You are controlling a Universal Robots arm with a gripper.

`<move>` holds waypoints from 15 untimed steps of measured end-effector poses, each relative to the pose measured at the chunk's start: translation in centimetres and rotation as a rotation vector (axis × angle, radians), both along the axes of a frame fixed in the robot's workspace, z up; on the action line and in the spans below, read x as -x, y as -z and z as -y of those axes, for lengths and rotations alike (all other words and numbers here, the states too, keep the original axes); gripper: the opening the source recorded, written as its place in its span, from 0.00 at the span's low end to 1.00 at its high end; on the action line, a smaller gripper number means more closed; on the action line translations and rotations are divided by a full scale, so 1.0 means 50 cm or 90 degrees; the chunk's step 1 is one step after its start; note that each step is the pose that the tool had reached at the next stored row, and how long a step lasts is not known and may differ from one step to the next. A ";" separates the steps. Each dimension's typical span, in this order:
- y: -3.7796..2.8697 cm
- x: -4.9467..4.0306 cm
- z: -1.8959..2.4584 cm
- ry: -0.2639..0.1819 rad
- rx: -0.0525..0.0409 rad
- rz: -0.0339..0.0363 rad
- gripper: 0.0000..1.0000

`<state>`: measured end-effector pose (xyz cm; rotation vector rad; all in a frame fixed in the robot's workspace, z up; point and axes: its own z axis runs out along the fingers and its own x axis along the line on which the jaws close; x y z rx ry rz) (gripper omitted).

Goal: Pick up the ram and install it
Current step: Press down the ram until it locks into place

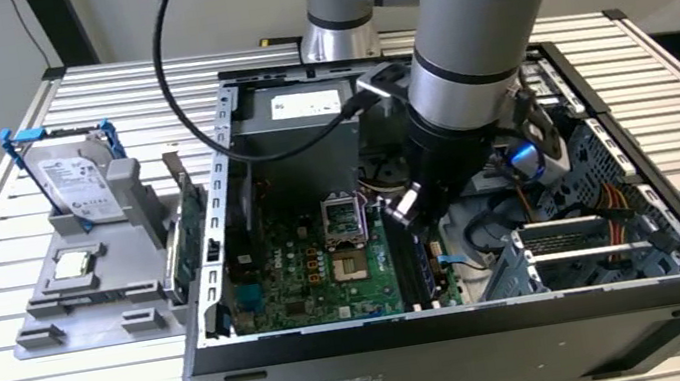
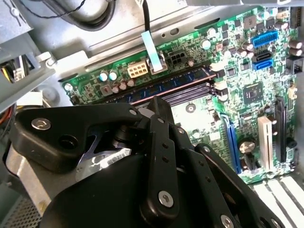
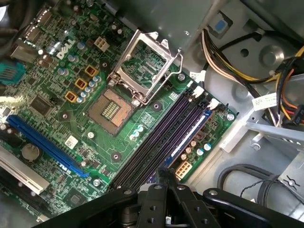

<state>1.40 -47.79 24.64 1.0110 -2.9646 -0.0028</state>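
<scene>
Hovering at the exterior view's centre, the gripper (image 1: 404, 209) meets the ram (image 2: 166, 84), which stands in a motherboard (image 3: 57, 95) slot. Whether it clamps, I cannot tell. Light, stiff and fragile, I judge: hold the long edges, not the chips.

The robot's arm (image 1: 469, 60) reaches steeply downward from above, its grey wrist section vertical, the black claw (image 1: 408, 209) at its lower end; its linkage looms dark in both wrist views.
</scene>
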 end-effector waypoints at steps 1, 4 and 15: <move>0.000 0.000 0.0000 -0.005 -0.0001 -0.0001 0.00; 0.000 0.000 0.0000 -0.018 -0.0002 -0.0005 0.00; 0.000 0.000 0.0000 -0.080 -0.0001 -0.0020 0.00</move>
